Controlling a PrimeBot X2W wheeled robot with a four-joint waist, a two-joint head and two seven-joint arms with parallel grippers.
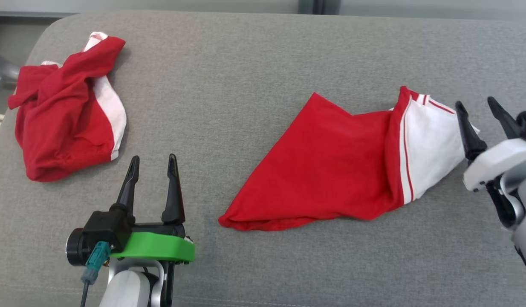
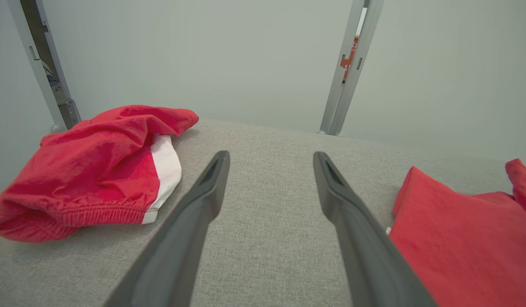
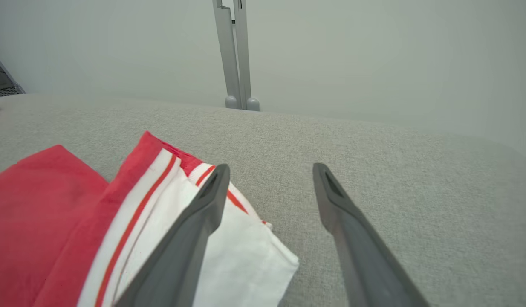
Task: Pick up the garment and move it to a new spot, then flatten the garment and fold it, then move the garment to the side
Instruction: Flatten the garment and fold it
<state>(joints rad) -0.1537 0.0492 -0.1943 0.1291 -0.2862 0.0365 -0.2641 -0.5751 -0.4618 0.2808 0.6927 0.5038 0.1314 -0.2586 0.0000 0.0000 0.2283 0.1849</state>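
The left pincer stands at the lower left of the head view, its two dark fingers pointing up and spread wide apart. Below them sit a black wrist block, a green plate and the pale left forearm. The right pincer comes in from the right edge, leaning to the left on its white wrist housing, with its fingers also parted widely

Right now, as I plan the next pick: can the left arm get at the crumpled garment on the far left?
Probably yes. The left end effector is open, and the crumpled garment lies just ahead to its left, with bare grey cushion between them.
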